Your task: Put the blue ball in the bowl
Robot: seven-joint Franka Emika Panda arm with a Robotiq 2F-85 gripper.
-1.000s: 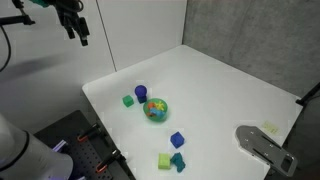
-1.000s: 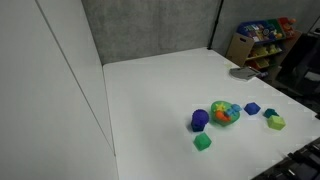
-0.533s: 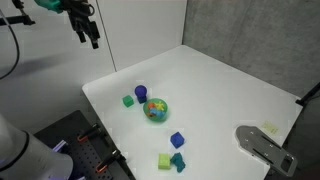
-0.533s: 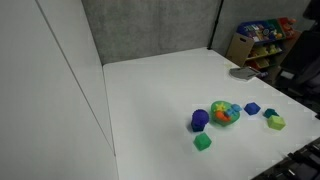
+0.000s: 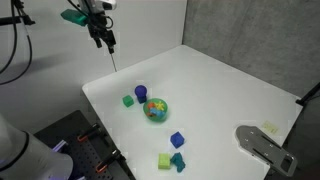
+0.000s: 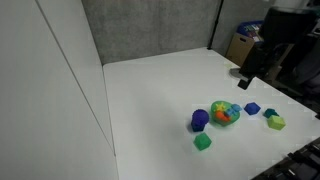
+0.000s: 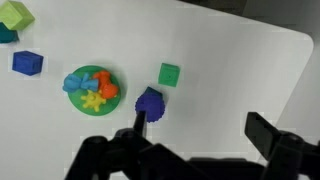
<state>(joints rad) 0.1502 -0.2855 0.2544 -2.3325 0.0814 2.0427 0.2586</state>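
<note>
The blue ball lies on a dark blue block next to the bowl, a green bowl with yellow, orange and blue toys in it. Both show in the other exterior view too, the ball and the bowl. In the wrist view the ball sits just right of the bowl. My gripper hangs high above the table, back from the ball. It is open and empty, and it also shows in an exterior view.
A green cube lies by the ball. A blue cube, a yellow-green block and a teal block lie near the table's front edge. A grey flat object sits at a corner. Grey walls stand behind.
My arm has moved from the side in towards the table and come into the second exterior view. The ball, bowl and blocks have not moved.
</note>
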